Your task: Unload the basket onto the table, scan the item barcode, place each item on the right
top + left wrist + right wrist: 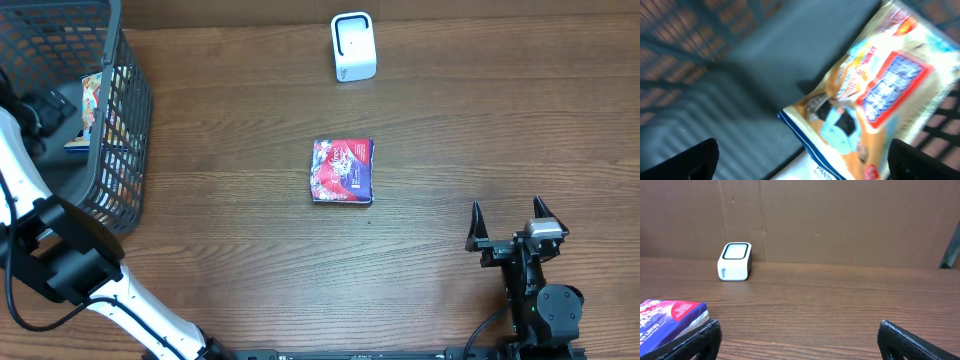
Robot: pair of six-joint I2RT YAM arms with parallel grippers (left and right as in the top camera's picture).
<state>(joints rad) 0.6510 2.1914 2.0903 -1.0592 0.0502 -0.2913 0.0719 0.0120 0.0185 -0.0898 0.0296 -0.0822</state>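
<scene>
Brown wood-grain table (230,230) fills the scene, with a plain cardboard wall (840,220) behind it. Nearest the robot, at the right front edge, the right gripper (508,208) hangs well above the wood with its claw released, fingers spread wide and nothing between them. Further out, in the middle of the table, a red and purple packet (343,171) lies flat, well apart from both arms. On the left stands a dark mesh basket (130,120), and the left arm reaches down into it. There the left gripper (802,162) is also released, its two tips far apart at the frame's lower corners. A yellow and blue snack bag (875,90) lies loose on the basket floor beyond them, blurred. Farthest off, near the back edge, a small white scanner (353,47) stands upright.
</scene>
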